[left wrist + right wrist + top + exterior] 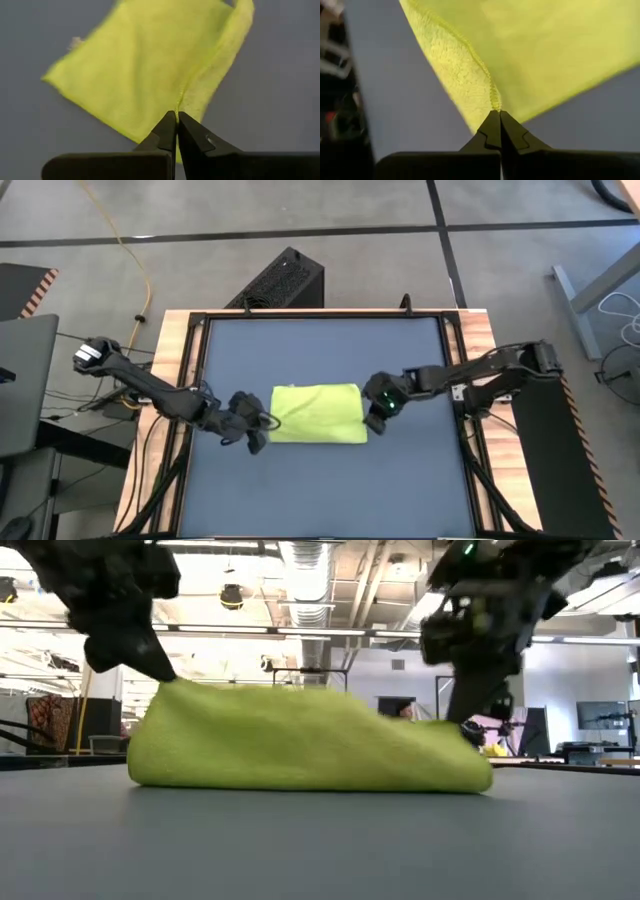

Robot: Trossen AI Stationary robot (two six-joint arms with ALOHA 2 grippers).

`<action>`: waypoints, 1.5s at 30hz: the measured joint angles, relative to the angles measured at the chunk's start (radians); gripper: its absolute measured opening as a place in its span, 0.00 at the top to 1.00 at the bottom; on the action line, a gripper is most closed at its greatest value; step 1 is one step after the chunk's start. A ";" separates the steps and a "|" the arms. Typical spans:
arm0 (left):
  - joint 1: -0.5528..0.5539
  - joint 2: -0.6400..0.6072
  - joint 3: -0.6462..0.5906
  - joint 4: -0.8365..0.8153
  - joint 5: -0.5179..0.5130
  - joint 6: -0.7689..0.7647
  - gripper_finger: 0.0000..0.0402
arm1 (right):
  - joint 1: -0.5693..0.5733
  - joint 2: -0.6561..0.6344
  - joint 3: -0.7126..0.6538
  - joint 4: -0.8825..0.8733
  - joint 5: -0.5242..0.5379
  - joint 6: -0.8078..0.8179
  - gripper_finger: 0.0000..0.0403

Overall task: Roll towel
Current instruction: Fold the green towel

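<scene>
The lime-green towel lies in the middle of the dark blue-grey tabletop, bunched into a low mound with both ends drawn up. My left gripper is at the towel's left end and is shut on it. My right gripper is at the right end, also shut on the towel. In the low view the left end stands higher than the right end. The towel's underside rests on the table. My left gripper pinches the towel's hemmed edge between its two fingertips at the left end. It slants down from the table's left. That end is lifted off the table and the rest of the towel lies on it. One layer or several, I cannot tell. My right gripper pinches the hemmed edge between its fingertips at the towel's right end. It slants down from the table's right. The pinched edge is raised a little; the cloth below it sags onto the table.
A wooden frame runs around the tabletop. A black box stands on the floor beyond the far edge. Bare tabletop lies on the near and far sides of the towel.
</scene>
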 joint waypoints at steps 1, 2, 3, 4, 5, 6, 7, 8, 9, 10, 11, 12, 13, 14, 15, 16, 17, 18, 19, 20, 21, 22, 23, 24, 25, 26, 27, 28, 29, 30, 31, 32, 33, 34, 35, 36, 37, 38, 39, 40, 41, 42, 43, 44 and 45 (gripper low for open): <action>0.020 0.000 0.000 -0.013 0.000 0.001 1.00 | -0.028 0.008 0.000 0.000 0.000 0.000 0.98; 0.039 0.000 0.000 -0.034 0.000 0.005 1.00 | -0.054 0.016 0.000 0.002 0.000 -0.001 0.98; 0.062 0.002 0.000 -0.052 0.001 0.012 1.00 | -0.076 0.023 0.000 0.002 0.000 -0.002 0.98; 0.083 0.006 0.000 -0.053 0.001 0.029 1.00 | -0.097 0.031 0.000 0.004 -0.001 -0.009 0.98; 0.106 0.010 0.000 -0.046 0.001 0.051 1.00 | -0.117 0.037 0.000 0.003 -0.003 -0.023 0.98; 0.128 0.013 0.000 -0.043 0.001 0.075 1.00 | -0.136 0.045 0.000 0.003 -0.004 -0.039 0.98; 0.151 0.015 0.000 -0.043 0.003 0.099 1.00 | -0.155 0.049 0.000 0.004 -0.008 -0.049 0.98; 0.171 0.017 0.000 -0.041 0.008 0.119 1.00 | -0.174 0.054 0.000 0.004 -0.014 -0.060 0.98; 0.190 0.020 0.000 -0.039 0.010 0.140 1.00 | -0.191 0.061 0.000 0.009 -0.026 -0.068 0.98; 0.207 0.021 0.000 -0.037 0.019 0.160 1.00 | -0.205 0.063 0.000 0.017 -0.032 -0.070 0.98; 0.225 0.022 0.000 -0.037 0.033 0.178 1.00 | -0.217 0.064 0.000 0.020 -0.036 -0.070 0.98; 0.242 0.022 0.000 -0.037 0.046 0.193 1.00 | -0.227 0.064 0.000 0.024 -0.039 -0.070 0.98; 0.258 0.022 0.000 -0.036 0.062 0.208 1.00 | -0.238 0.064 0.000 0.035 -0.041 -0.070 0.98; 0.274 0.022 0.000 -0.038 0.076 0.220 1.00 | -0.245 0.063 0.001 0.044 -0.040 -0.071 0.98; 0.289 0.022 0.000 -0.041 0.084 0.231 1.00 | -0.253 0.063 0.002 0.048 -0.041 -0.073 0.98; 0.301 0.022 0.000 -0.038 0.085 0.239 1.00 | -0.260 0.063 0.002 0.050 -0.041 -0.074 0.98; 0.311 0.022 0.000 -0.031 0.084 0.246 1.00 | -0.266 0.063 0.002 0.053 -0.041 -0.074 0.98; 0.321 0.022 0.000 -0.023 0.085 0.256 1.00 | -0.270 0.063 0.002 0.057 -0.041 -0.074 0.98; 0.330 0.022 0.000 -0.014 0.088 0.267 1.00 | -0.273 0.063 0.002 0.058 -0.040 -0.074 0.98; 0.337 0.022 0.000 -0.007 0.088 0.276 1.00 | -0.278 0.063 0.002 0.057 -0.040 -0.074 0.98; 0.345 0.022 0.000 -0.007 0.088 0.284 1.00 | -0.281 0.063 0.002 0.056 -0.040 -0.074 0.98; 0.351 0.022 0.000 -0.007 0.088 0.288 1.00 | -0.285 0.063 0.002 0.056 -0.039 -0.074 0.98; 0.356 0.022 0.000 -0.007 0.089 0.294 1.00 | -0.288 0.063 0.002 0.056 -0.031 -0.074 0.98; 0.362 0.022 0.000 -0.007 0.093 0.299 1.00 | -0.291 0.063 0.002 0.056 -0.026 -0.074 0.98; 0.368 0.022 0.000 -0.006 0.103 0.309 1.00 | -0.292 0.063 0.002 0.056 -0.025 -0.074 0.98; 0.374 0.022 0.000 -0.006 0.120 0.320 1.00 | -0.295 0.063 0.002 0.056 -0.021 -0.074 0.98; 0.381 0.022 0.000 -0.006 0.136 0.329 1.00 | -0.299 0.063 0.002 0.056 -0.013 -0.075 0.97; 0.387 0.022 0.000 -0.006 0.146 0.337 1.00 | -0.298 0.063 0.002 0.057 0.001 -0.078 0.96; 0.390 0.022 0.000 -0.005 0.149 0.339 1.00 | -0.298 0.063 0.002 0.057 0.010 -0.082 0.95; 0.394 0.022 0.000 -0.005 0.148 0.340 1.00 | -0.298 0.063 0.002 0.057 0.022 -0.085 0.93; 0.399 0.022 0.000 -0.005 0.148 0.345 1.00 | -0.299 0.063 0.002 0.058 0.033 -0.088 0.91; 0.404 0.022 0.000 -0.005 0.147 0.350 0.99 | -0.301 0.063 0.002 0.058 0.042 -0.089 0.88; 0.408 0.022 0.000 -0.005 0.148 0.355 0.99 | -0.304 0.063 0.002 0.058 0.054 -0.089 0.86; 0.412 0.022 0.000 -0.005 0.151 0.356 0.98 | -0.304 0.063 0.002 0.058 0.063 -0.089 0.84; 0.415 0.022 0.000 -0.006 0.158 0.356 0.96 | -0.304 0.063 0.002 0.059 0.066 -0.089 0.81; 0.418 0.022 0.000 -0.008 0.162 0.353 0.95 | -0.305 0.063 0.002 0.058 0.074 -0.089 0.79; 0.420 0.022 0.000 -0.012 0.164 0.347 0.94 | -0.305 0.063 0.002 0.059 0.087 -0.089 0.77; 0.422 0.022 0.000 -0.019 0.165 0.345 0.92 | -0.305 0.063 0.002 0.059 0.090 -0.089 0.75; 0.424 0.022 0.000 -0.029 0.165 0.342 0.91 | -0.306 0.063 0.002 0.059 0.090 -0.089 0.73; 0.426 0.022 0.000 -0.041 0.165 0.339 0.90 | -0.306 0.063 0.002 0.059 0.090 -0.089 0.71; 0.428 0.022 0.000 -0.048 0.164 0.338 0.89 | -0.306 0.062 0.002 0.060 0.092 -0.089 0.69; 0.430 0.022 0.000 -0.055 0.160 0.338 0.88 | -0.306 0.062 0.002 0.060 0.098 -0.091 0.67; 0.431 0.022 0.000 -0.065 0.153 0.337 0.86 | -0.306 0.062 0.002 0.061 0.105 -0.099 0.64; 0.432 0.022 0.000 -0.076 0.143 0.335 0.85 | -0.306 0.062 0.002 0.066 0.105 -0.112 0.62; 0.433 0.022 0.000 -0.086 0.134 0.328 0.84 | -0.306 0.061 0.002 0.071 0.105 -0.128 0.60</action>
